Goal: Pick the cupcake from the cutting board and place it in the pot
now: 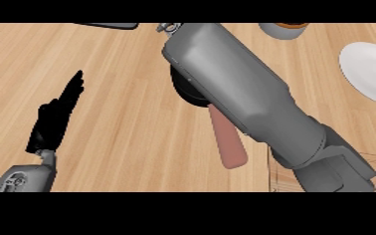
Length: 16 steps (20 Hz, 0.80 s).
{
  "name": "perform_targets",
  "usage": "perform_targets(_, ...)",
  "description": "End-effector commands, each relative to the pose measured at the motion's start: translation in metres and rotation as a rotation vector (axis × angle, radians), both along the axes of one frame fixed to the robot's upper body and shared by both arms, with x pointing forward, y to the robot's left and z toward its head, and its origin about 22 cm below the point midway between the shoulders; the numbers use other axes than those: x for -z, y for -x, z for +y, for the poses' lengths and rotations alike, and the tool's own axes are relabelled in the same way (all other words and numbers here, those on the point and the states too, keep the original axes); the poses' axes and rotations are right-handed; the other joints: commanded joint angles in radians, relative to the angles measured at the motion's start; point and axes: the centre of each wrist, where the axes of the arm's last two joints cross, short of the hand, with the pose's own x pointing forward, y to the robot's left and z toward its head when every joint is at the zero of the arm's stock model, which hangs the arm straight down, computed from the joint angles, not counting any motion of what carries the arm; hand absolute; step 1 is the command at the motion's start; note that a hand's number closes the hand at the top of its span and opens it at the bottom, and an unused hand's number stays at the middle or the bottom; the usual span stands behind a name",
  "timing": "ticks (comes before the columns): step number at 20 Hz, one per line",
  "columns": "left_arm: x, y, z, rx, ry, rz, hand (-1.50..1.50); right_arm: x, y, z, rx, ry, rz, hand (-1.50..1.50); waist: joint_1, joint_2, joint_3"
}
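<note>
My right forearm (242, 94) runs from the lower right up to the top middle, where only the wrist shows at the picture's upper edge; the hand itself is out of sight. Under the forearm lies the pot (185, 93), of which only a dark curved rim shows, with its reddish-brown handle (229, 147) pointing toward me. A corner of the cutting board (283, 181) peeks out at the lower right, beneath the arm. I see no cupcake that I can name with certainty. My left hand (55, 119) rests open at the left, fingers up.
A pale round thing with a brown top (285, 30) sits at the top right edge. A white plate (361, 72) is cut off by the right edge. A dark flat object (110, 25) lies at the top left. Bare wooden counter (125, 79) lies between the arms.
</note>
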Motion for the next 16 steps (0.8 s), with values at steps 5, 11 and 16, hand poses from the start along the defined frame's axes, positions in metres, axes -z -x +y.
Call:
perform_targets(5,0.003,0.007,0.007,-0.04,0.001,0.012,0.0,0.013,-0.017,-0.003,0.195,-0.178,-0.034,1.5,-0.031,0.002,0.003)
perform_targets(11,0.003,0.015,0.012,-0.052,-0.012,0.006,0.0,0.027,-0.038,-0.021,0.193,-0.199,0.017,1.5,-0.054,0.001,0.004)
perform_targets(16,0.009,0.011,0.011,-0.066,0.013,-0.005,0.0,0.049,-0.053,-0.036,0.199,-0.175,0.069,1.5,-0.059,0.01,0.003)
